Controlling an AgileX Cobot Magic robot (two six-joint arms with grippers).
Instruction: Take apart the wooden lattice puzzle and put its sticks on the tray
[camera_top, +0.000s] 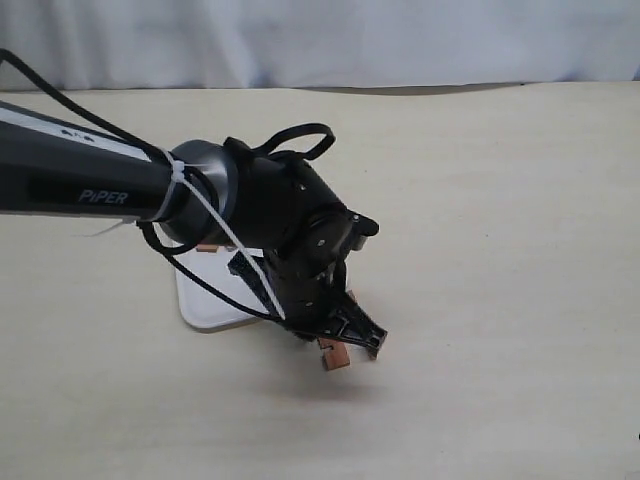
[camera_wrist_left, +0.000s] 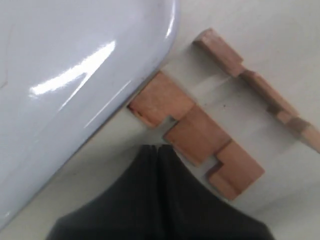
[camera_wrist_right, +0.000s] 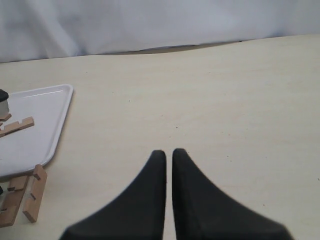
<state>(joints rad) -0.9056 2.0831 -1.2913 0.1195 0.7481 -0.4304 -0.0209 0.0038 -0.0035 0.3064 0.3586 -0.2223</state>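
The white tray (camera_wrist_left: 75, 75) lies on the table, and its corner shows under my left arm (camera_top: 205, 308). Just off that corner lie loose reddish-brown sticks: a wide notched one (camera_wrist_left: 197, 132) touching the tray's rim and a thin one (camera_wrist_left: 255, 85) beyond it. My left gripper (camera_wrist_left: 159, 148) is shut, empty, its tips right beside the wide stick; in the exterior view the left gripper (camera_top: 350, 335) hangs low over the sticks (camera_top: 334, 356). Other sticks rest on the tray (camera_wrist_right: 45, 115). My right gripper (camera_wrist_right: 165, 152) is shut on nothing. No assembled lattice shows.
The beige table (camera_top: 500, 250) stretches right of the sticks, with a pale curtain (camera_top: 320, 40) behind its far edge. My left arm (camera_top: 90, 185) hides most of the tray in the exterior view. Two more sticks (camera_wrist_right: 25, 197) lie off the tray's near edge.
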